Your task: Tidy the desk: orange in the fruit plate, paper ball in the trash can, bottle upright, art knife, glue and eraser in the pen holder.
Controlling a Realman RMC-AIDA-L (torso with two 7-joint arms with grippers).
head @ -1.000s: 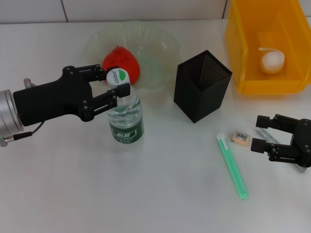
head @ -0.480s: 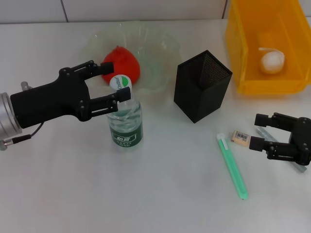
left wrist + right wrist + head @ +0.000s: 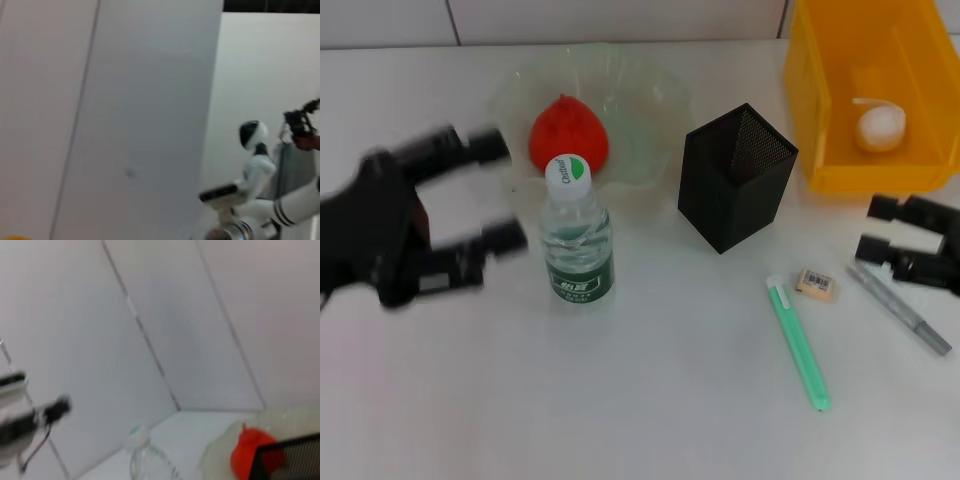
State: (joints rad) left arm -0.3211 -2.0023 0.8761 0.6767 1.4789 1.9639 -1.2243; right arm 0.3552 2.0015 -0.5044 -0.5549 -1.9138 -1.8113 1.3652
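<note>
Plastic, glass, mesh and paper on a matt white table (image 3: 650,400)

Clear glossy bottle (image 3: 577,240); translucent fruit plate (image 3: 655,110); black mesh pen holder (image 3: 735,178); smooth yellow trash can (image 3: 820,110).

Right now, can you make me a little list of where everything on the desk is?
orange: in the fruit plate
paper ball: in the trash can
bottle: upright, free
pen holder: nothing seen inside
eraser: on the desk
green art knife: on the desk
grey pen: on the desk
left gripper: open, beside the bottle
right gripper: open, by the pen
</note>
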